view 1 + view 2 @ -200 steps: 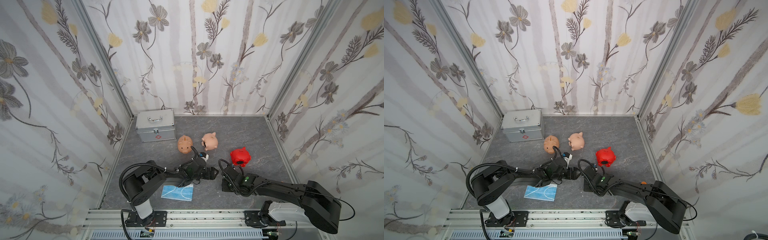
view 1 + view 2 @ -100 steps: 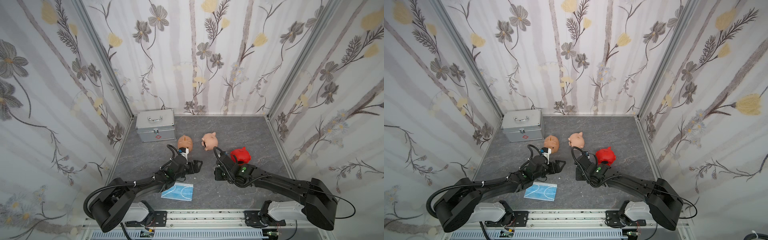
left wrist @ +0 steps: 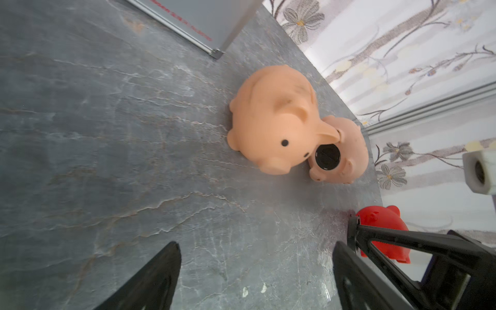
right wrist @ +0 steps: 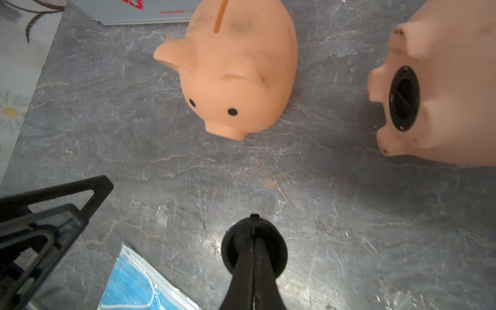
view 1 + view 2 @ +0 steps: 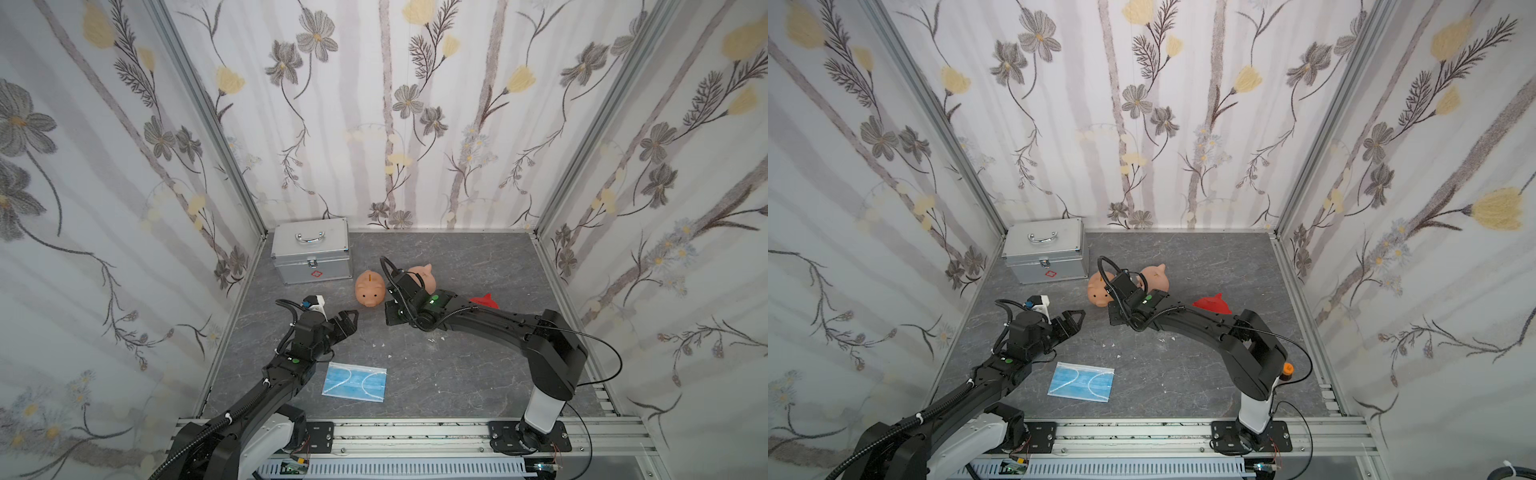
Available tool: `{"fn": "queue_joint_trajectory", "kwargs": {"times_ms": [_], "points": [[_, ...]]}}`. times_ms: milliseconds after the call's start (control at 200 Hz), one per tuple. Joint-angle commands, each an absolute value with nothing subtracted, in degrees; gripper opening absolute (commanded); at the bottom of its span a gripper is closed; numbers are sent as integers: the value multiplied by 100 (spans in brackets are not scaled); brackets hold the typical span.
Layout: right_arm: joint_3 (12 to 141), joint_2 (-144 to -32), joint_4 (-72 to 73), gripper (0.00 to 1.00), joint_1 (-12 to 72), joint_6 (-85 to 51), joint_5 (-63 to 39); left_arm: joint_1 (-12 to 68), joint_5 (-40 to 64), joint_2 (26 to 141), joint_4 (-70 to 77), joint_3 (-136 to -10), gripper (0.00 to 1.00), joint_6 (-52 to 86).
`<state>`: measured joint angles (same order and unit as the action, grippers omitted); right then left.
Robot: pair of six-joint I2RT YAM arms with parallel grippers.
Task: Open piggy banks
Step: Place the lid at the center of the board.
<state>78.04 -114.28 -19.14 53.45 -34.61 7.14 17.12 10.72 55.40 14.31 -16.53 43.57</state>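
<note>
A plug (image 4: 279, 249) is pinched in the right end effector (image 4: 253, 216), likely for discarding. The left end effector (image 5: 352, 321) is spread wide toward the upright pig (image 5: 370, 289).

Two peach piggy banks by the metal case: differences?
The nearer piggy bank, by the metal case, stands on its feet; the farther piggy bank lies on its side. The nearer one shows its coin slot, belly hidden; the farther one shows its black belly ring. The nearer looks more orange, the farther paler. Both rest ungripped on the tabletop.

Case (image 5: 309, 249) in the table's (image 5: 478, 374) back-left corner; three piggy banks (image 5: 369, 288) rowed to its right; face mask (image 5: 354, 382) near front edge.
</note>
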Motion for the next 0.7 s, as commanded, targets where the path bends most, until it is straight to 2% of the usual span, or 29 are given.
{"fn": "queue_joint_trajectory", "kwargs": {"times_ms": [0, 295, 695], "points": [[8063, -11724, -1567, 0, 5336, -3532, 624, 1351, 1622, 5581, 1626, -1569, 89, 4535], [7577, -11813, -357, 0, 5338, -4743, -52, 962, 2200, 6037, 1879, -1590, 90, 4474], [7537, -12322, 224, 0, 5103, -5403, -633, 885, 2494, 6539, 2111, -1736, 91, 4399]]}}
